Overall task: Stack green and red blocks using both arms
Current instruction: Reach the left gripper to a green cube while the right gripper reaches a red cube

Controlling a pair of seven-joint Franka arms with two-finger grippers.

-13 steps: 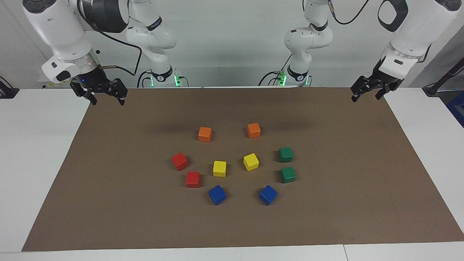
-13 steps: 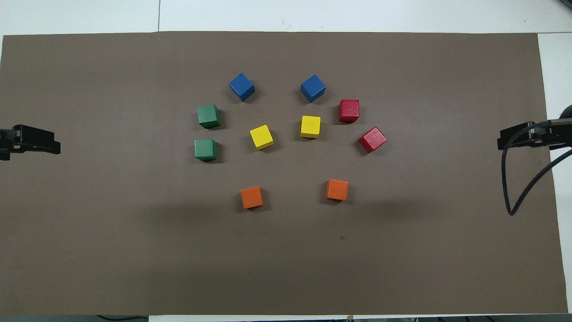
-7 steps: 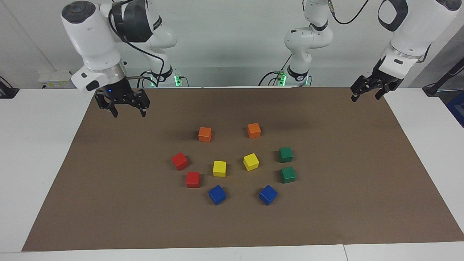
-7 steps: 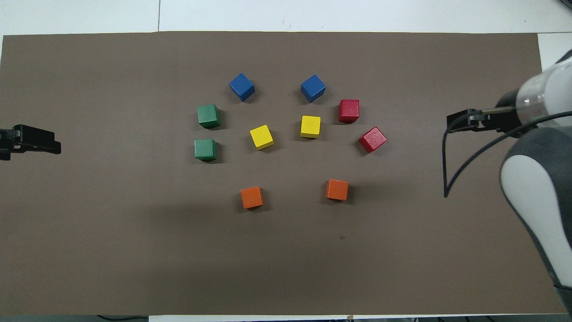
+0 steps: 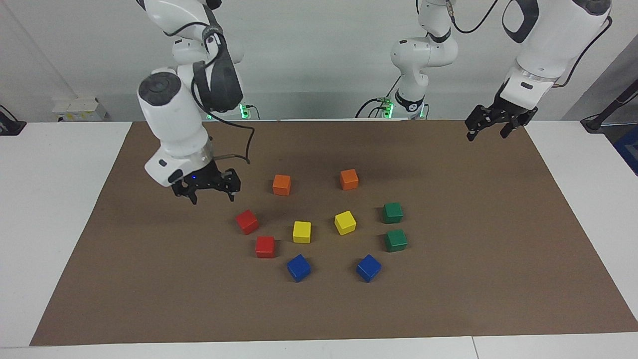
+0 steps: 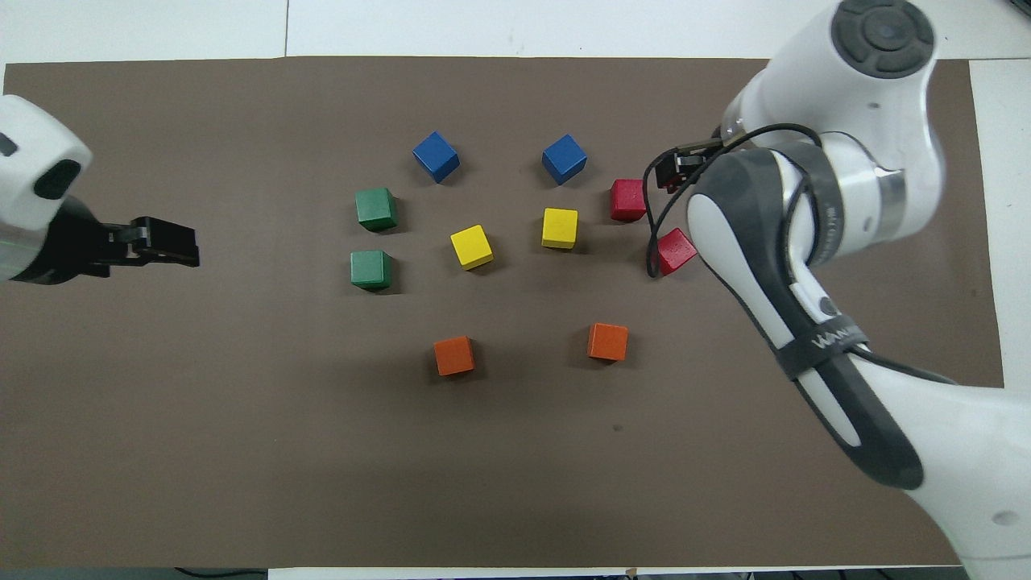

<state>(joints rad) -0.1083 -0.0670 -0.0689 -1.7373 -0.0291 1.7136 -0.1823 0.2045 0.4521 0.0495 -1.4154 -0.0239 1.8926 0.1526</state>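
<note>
The right gripper [image 5: 212, 193] hung with its fingers spread wide and empty, raised over the brown mat [image 5: 473, 259] and close to the red blocks at the right arm's end of the cluster, touching neither. Just below it in the facing view lay the nearer red block [image 5: 247, 222], turned at an angle, with the farther red block [image 5: 265, 247] sitting just beside it, square to the mat. The left gripper [image 5: 491, 124], also open and holding nothing, hovered over the mat's edge at the left arm's end of the table [image 5: 60, 224], well apart from the two green blocks. The nearer green block [image 5: 393, 213] and the farther green block [image 5: 396, 240] rested close together, one in front of the other.

Between the two colour pairs lay two yellow cubes [image 5: 302, 232], with two orange cubes [image 5: 281, 184] nearer the robots and two blue cubes [image 5: 298, 268] farther out. All lay singly on the mat.

By this evidence nothing was yet stacked: all four task blocks sat flat and separate. Both grasps, both lifts and both placements were left to do, the right arm appearing closer to its first pick.
</note>
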